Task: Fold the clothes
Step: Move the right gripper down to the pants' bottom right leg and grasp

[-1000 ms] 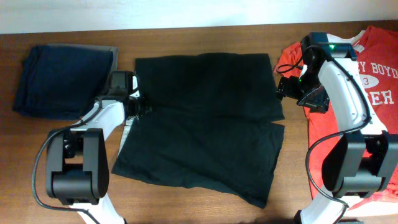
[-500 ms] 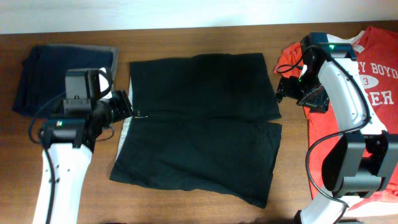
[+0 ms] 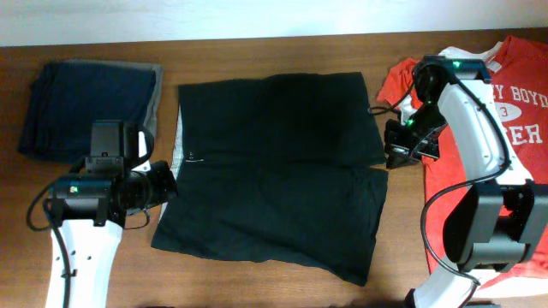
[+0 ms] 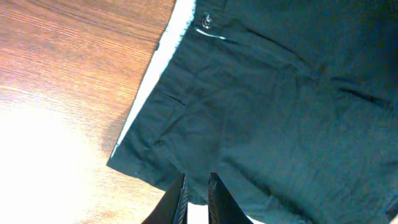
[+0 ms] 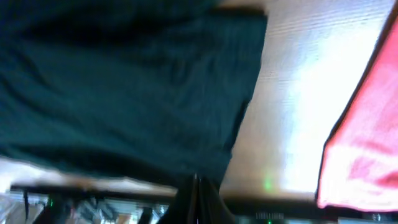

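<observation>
The black shorts lie spread flat on the table, with the whitish waistband strip toward my left gripper. Its fingers are nearly together and empty. My right gripper is pinched closed at the shorts' right edge, beside the red T-shirt lettered "BOYD" and "13".

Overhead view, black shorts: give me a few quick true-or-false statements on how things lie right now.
1. The black shorts lie spread flat on the table, unfolded. True.
2. Their whitish waistband strip is on the edge nearest the red T-shirt. False: it is on the opposite edge, towards the navy garments.
3. The left gripper is at the shorts' waistband edge. True.
4. The red T-shirt lies on top of the shorts. False: it lies beside them.
</observation>
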Motion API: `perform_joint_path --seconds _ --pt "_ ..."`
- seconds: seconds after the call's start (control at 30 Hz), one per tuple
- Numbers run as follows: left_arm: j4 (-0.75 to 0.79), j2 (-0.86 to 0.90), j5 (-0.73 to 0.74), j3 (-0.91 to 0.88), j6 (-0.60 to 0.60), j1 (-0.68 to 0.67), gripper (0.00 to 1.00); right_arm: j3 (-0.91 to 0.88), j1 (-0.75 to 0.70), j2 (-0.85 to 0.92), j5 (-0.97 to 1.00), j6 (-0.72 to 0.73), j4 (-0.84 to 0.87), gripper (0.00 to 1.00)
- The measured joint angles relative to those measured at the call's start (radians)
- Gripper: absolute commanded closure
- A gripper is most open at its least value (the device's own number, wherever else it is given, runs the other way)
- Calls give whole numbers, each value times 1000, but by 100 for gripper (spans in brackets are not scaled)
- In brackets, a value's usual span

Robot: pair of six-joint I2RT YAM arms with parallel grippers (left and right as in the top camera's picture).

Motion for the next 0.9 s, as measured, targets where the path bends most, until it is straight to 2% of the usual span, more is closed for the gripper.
perform_joint_path --seconds 0.07,0.17,0.2,0.27,0.43,0.63,0.67,0.73,0.9 --pt "-1 0 -9 0 0 0 84 0 22 -27 -8 -7 -27 95" --pt "0 0 -18 0 0 0 82 -18 84 -164 -15 14 -57 95" --pt "0 0 -27 -1 0 0 82 -75 146 -281 -23 52 -53 94" --pt "-4 0 -31 -4 0 0 81 -208 203 -378 -23 96 -15 94" --pt "-4 -1 -38 -6 0 0 81 -636 293 -519 -26 257 189 81" --pt "0 -1 -38 -6 0 0 81 -973 299 -541 -26 428 455 78" --pt "-2 -1 -38 -6 0 0 81 -1006 299 -542 -27 452 479 66" --pt "-2 -1 -38 -6 0 0 81 -1043 299 -542 -35 475 494 59" --pt "-1 -1 -38 -6 0 0 81 -1105 299 -542 -89 506 512 60"
